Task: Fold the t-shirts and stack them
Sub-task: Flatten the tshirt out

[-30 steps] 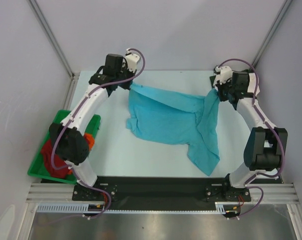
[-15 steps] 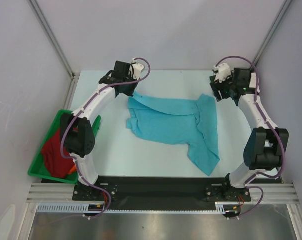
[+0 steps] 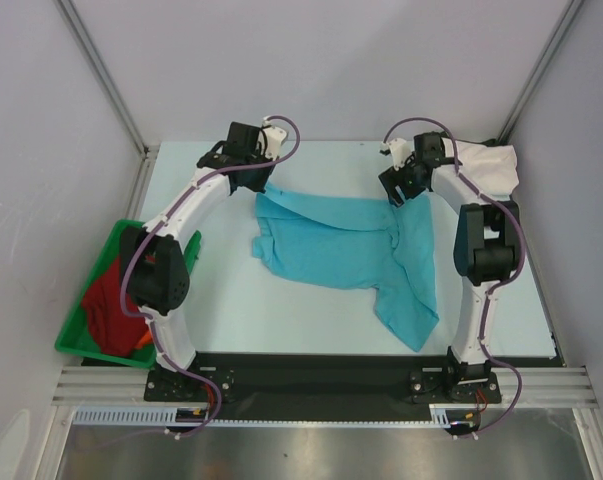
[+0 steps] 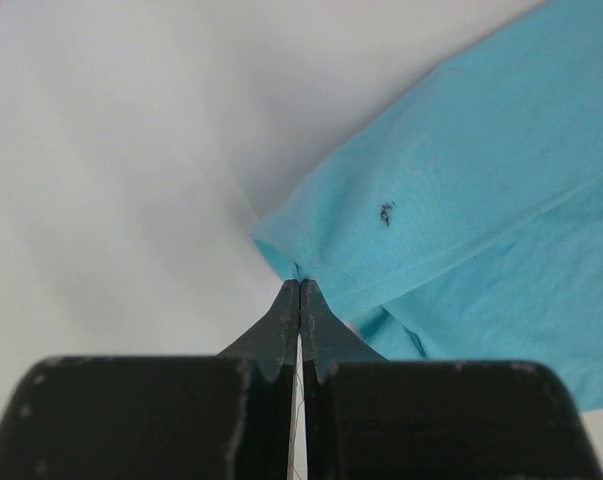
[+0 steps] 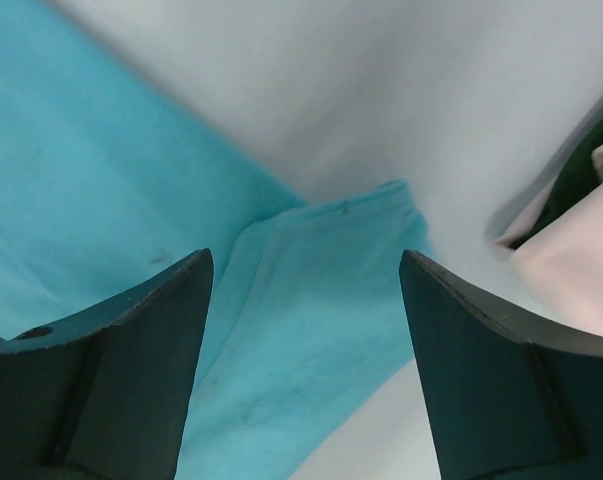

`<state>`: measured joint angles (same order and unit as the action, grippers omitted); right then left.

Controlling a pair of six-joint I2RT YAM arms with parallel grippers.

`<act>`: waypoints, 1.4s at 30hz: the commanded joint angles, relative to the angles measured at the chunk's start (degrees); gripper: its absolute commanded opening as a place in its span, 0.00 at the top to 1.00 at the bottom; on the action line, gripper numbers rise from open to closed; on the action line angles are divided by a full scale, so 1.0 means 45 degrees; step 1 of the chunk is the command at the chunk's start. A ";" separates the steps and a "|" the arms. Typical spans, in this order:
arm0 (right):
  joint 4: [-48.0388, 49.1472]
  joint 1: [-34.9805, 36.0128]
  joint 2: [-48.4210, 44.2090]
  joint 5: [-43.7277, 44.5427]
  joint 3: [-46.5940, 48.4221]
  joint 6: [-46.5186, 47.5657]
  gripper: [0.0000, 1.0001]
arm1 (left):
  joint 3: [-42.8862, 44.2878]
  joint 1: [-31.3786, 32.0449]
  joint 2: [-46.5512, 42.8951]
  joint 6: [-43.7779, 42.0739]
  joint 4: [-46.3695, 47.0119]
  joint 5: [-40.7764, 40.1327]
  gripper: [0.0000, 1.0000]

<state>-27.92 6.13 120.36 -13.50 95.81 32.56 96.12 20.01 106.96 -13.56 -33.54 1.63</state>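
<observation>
A turquoise t-shirt (image 3: 346,245) lies crumpled and partly spread on the table's middle, one part trailing toward the near right. My left gripper (image 3: 267,184) sits at its far-left corner, shut, and in the left wrist view its tips (image 4: 299,286) pinch that corner of the turquoise t-shirt (image 4: 461,190), close to a small dark mark (image 4: 385,212). Over the far-right corner my right gripper (image 3: 397,190) stands open. The right wrist view has cloth (image 5: 311,330) lying loose below the gripper (image 5: 306,295). A cream-white t-shirt (image 3: 486,160) lies at the back right.
A green bin (image 3: 73,330) at the table's left edge holds a dark red shirt (image 3: 106,300) and a bit of orange cloth (image 3: 144,341). The grey walls close in behind and on both sides. The cream-white cloth (image 5: 581,260) shows at the right of the right wrist view.
The shirt, held up by both far corners, came down onto the table. My right gripper opened, let its corner go and swung inward, uncovering the cream-white shirt. The left gripper stayed shut.
</observation>
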 commanded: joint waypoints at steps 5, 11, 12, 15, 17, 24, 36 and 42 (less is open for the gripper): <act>-0.0317 0.0063 0.0812 0.0773 0.1872 -0.0223 0.19 | 0.0106 0.0006 0.0196 -0.0150 0.0285 -0.0283 1.00; -0.0630 0.0122 0.1047 0.0987 0.1756 -0.0125 0.23 | 0.0379 0.0006 0.0469 -0.0150 0.0266 -0.0323 0.99; -0.0650 0.0141 0.1067 0.1007 0.1659 -0.0087 0.24 | 0.0437 0.0006 0.0489 -0.0150 0.0246 -0.0323 0.99; -0.1079 0.0180 0.1145 0.0988 0.1639 -0.0047 0.27 | 0.0613 0.0006 0.0645 -0.0150 0.0246 -0.0323 1.00; -0.1061 0.0258 0.1184 0.1103 0.1366 0.0011 0.28 | 0.0730 0.0026 0.0704 -0.0150 0.0246 -0.0323 1.00; -0.1002 0.0375 0.1321 0.1709 0.1307 -0.0086 0.39 | 0.0731 0.0065 0.0802 -0.0150 0.0227 -0.0323 1.00; -0.1080 0.0571 0.1204 0.2101 0.0917 0.0226 0.61 | 0.0556 0.0065 0.0588 -0.0189 0.0324 -0.0694 1.00; -0.1080 0.0883 -0.0180 0.2160 0.0663 0.0538 0.79 | -0.0341 0.0007 -0.0405 -0.0423 0.0519 -0.0850 1.00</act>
<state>-32.60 8.78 125.78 -3.88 99.22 33.63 96.29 20.10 110.41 -14.09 -33.01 -1.21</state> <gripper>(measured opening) 0.239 0.006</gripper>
